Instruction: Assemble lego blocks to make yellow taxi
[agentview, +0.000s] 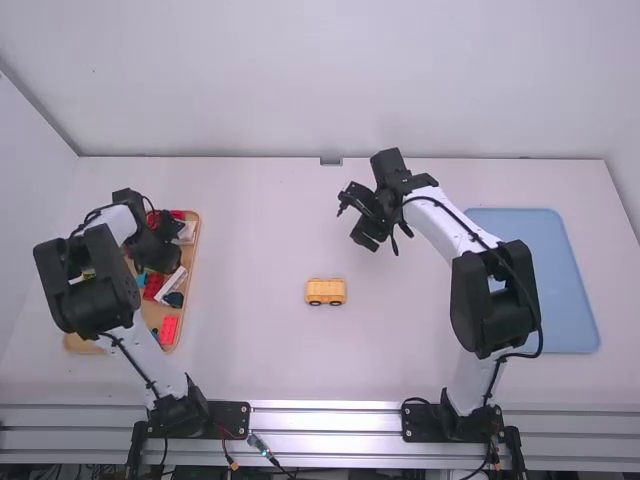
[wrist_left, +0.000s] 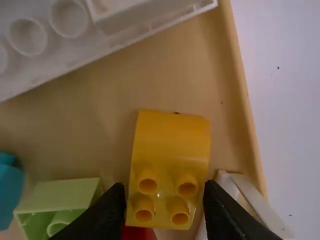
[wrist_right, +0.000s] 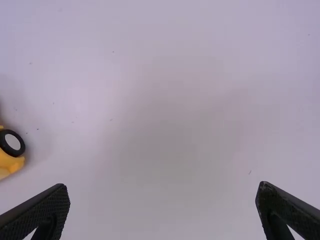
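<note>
Your left gripper (agentview: 160, 250) straddled a yellow block (wrist_left: 171, 137) over the tray (agentview: 82, 346), nine o'clock from the toy car (agentview: 326, 291) mid-table, while your right gripper (agentview: 356, 226) stood empty, fingers spread, at one o'clock.

Both arms, the left (agentview: 122, 222) based at seven o'clock and the right (agentview: 440, 222) at five, have smooth white link shells and chunky black joint housings. Black cables run outside the shells. The black base plates (agentview: 422, 422) bear small screw holes; red wires (agentview: 226, 448) show beside the left one. The left gripper (agentview: 155, 248) is black; so is the right gripper (agentview: 366, 218), its tapered fingers (wrist_right: 37, 210) finely textured.
</note>
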